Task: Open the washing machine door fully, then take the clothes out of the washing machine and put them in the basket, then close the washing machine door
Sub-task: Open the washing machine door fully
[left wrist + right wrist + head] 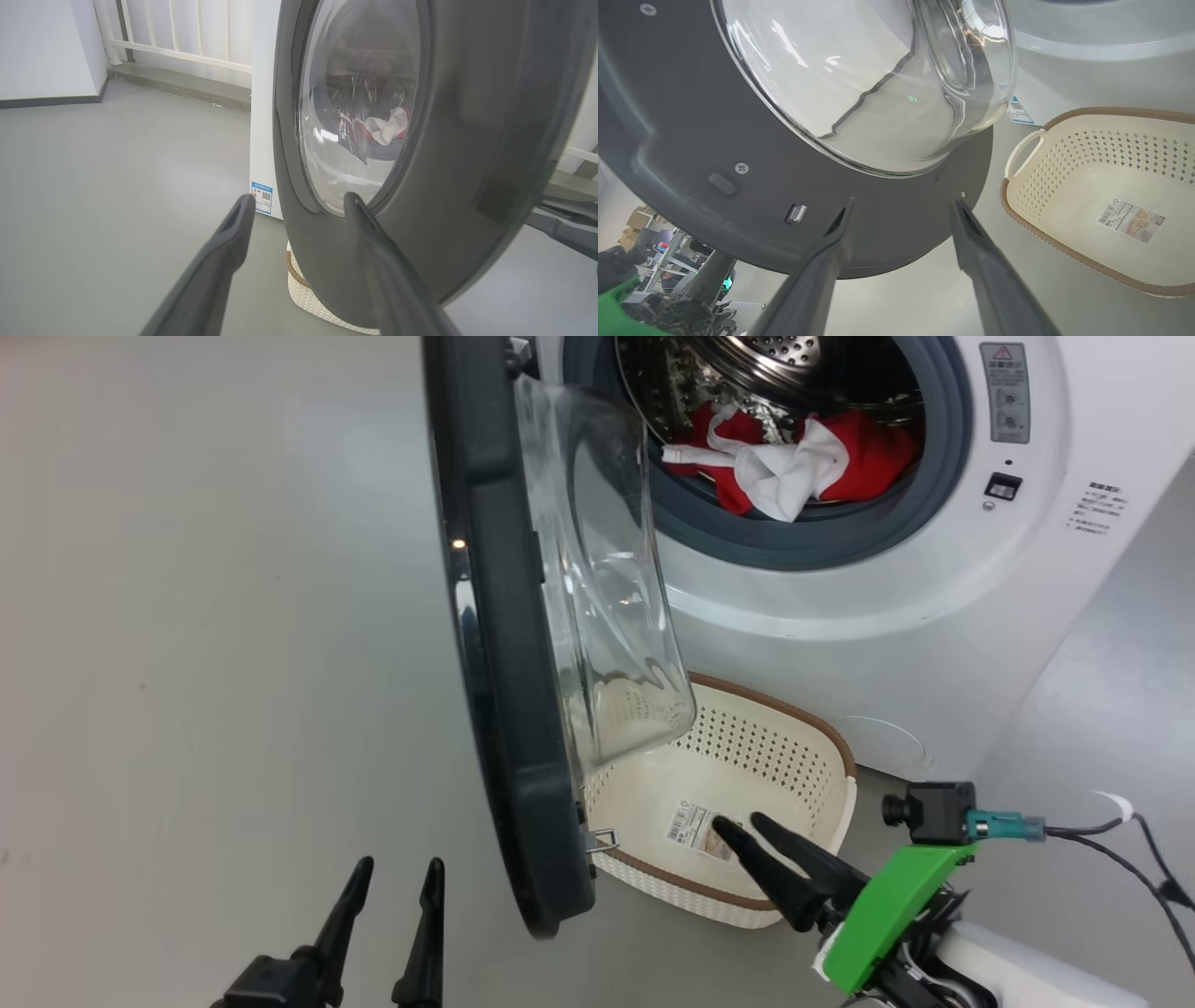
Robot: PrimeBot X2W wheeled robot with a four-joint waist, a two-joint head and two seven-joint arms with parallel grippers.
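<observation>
Currently clothes (784, 457) lie in washing machine (934, 616), up & fwd of right hand (738, 819), fingers apart, empty, by basket (794, 714); door (495, 663) screens left hand (400, 864), likewise apart, so right nearer.

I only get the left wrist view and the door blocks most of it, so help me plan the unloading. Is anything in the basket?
Observer: The basket holds nothing but its barcode sticker.
Operator: Where's the right gripper?
Observer: The right gripper is low on the inner side of the door, near the basket, jaws open, holding nothing.
Operator: How do the clothes lie?
Observer: The clothes lie at the front of the drum, draped onto the grey rubber ring.
</observation>
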